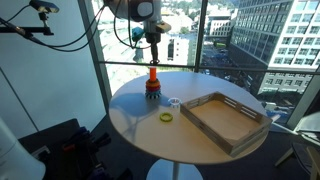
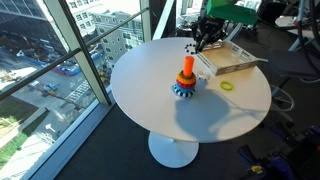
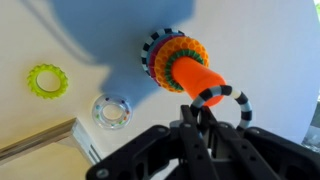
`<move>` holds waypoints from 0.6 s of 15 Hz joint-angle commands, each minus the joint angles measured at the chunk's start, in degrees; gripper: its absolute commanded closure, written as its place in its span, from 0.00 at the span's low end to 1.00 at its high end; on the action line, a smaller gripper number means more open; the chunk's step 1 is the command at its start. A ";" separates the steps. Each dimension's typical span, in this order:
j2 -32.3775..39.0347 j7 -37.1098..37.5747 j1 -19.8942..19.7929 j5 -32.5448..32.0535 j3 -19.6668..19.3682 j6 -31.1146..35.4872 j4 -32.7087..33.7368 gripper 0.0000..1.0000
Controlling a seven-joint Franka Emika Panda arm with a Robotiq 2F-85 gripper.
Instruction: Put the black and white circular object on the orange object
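Observation:
My gripper [image 3: 197, 113] is shut on the rim of the black and white ring [image 3: 240, 98], which is striped. In the wrist view the ring hangs over the tip of the orange peg [image 3: 190, 75]; part of its band crosses the peg's end. The peg rises from a base of stacked multicoloured rings [image 3: 165, 52]. In both exterior views the gripper [image 1: 153, 54] [image 2: 199, 43] hovers near the top of the orange peg [image 1: 153, 75] [image 2: 187, 68] on the round white table [image 1: 140, 125]. The ring is too small to make out in the first of these views.
A flat yellow-green ring [image 3: 47, 80] [image 1: 166, 118] [image 2: 228, 86] and a small clear ring [image 3: 111, 111] [image 1: 174, 101] lie on the table near the peg. A wooden tray [image 1: 228, 118] [image 2: 236, 62] stands beside them. Tall windows are close behind the table.

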 commanded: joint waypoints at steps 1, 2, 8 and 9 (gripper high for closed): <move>2.92 -2.42 -0.80 2.97 0.75 -2.44 3.25 0.95; 3.37 -2.68 -0.81 3.46 0.76 -2.62 3.47 0.94; 5.78 -3.63 -0.90 5.71 0.73 -4.89 5.47 0.94; 5.98 -3.75 -0.87 5.89 0.71 -5.12 5.70 0.94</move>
